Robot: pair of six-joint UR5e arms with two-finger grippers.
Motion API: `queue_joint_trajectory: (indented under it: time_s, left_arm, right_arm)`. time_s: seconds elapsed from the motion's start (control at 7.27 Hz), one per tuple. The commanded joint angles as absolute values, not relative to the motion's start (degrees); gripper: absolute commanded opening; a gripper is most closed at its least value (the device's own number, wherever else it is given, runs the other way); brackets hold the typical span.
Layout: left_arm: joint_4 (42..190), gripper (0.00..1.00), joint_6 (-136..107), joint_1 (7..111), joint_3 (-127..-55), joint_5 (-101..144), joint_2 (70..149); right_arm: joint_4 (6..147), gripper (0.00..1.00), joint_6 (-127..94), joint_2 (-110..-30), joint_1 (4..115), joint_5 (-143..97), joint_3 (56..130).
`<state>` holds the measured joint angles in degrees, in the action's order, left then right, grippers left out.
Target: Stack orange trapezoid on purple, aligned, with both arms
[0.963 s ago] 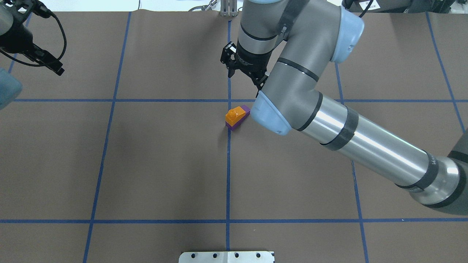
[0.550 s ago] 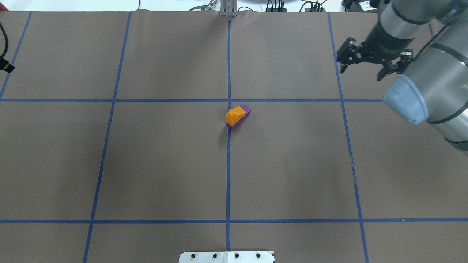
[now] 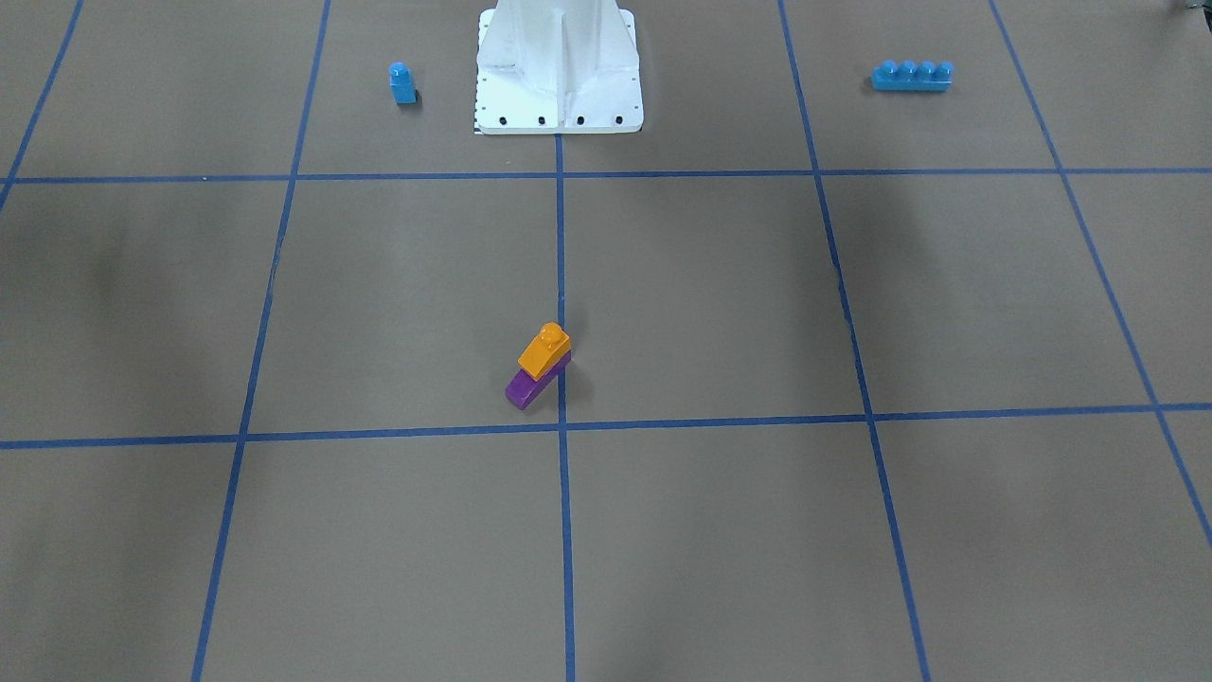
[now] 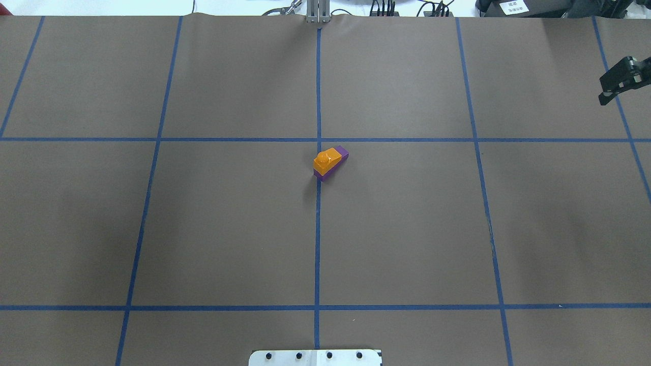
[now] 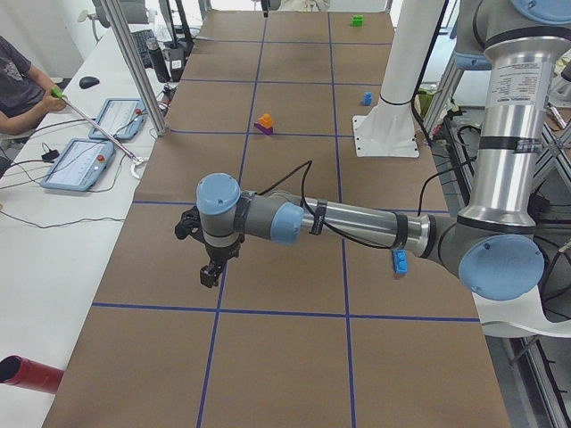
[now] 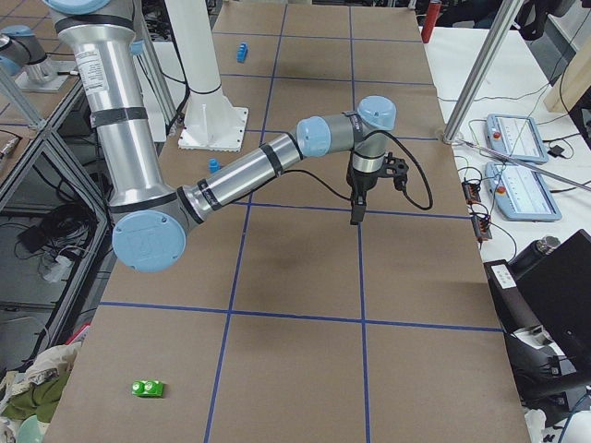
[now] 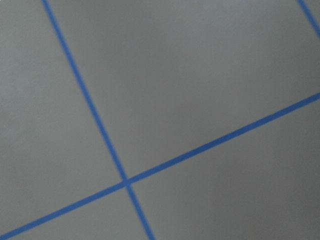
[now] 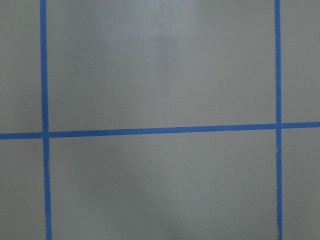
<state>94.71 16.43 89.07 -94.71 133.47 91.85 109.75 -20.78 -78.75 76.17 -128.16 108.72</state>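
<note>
The orange trapezoid (image 4: 325,160) sits on the purple brick (image 4: 342,152) near the table's middle, beside the centre tape line. It is shifted towards one end, so the purple end sticks out. In the front view the orange (image 3: 544,350) sits over the purple (image 3: 521,389). No gripper is near them. One black finger (image 4: 618,81) of my right gripper shows at the overhead view's right edge. The right gripper (image 6: 356,214) hangs over bare table. The left gripper (image 5: 210,275) hangs over the table's left part. Both are open. Both wrist views show only paper and tape.
A small blue single-stud brick (image 3: 402,82) and a long blue four-stud brick (image 3: 912,75) lie beside the white robot base (image 3: 559,66). A green brick (image 6: 148,389) lies far off on the right. Operators' tablets (image 5: 76,165) lie on a side table.
My right arm has swung from just behind the stack out to the table's right edge. My left arm has left the overhead view on the left. The stack has not moved.
</note>
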Motion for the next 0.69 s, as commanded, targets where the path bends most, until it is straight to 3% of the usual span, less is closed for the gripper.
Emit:
queue_joint_trajectory:
  time_s: [0.0,0.55]
  left_arm:
    - [95.45,1.00,18.98,90.35,-93.69,132.46,88.69]
    - [94.57,1.00,11.95,90.35,-92.29,132.98,89.82]
  right_arm:
    - [105.42,1.00,-20.04,-84.09,78.04,-127.97,107.16]
    - [98.70,1.00,0.16,-90.08,89.54,-137.09,96.60]
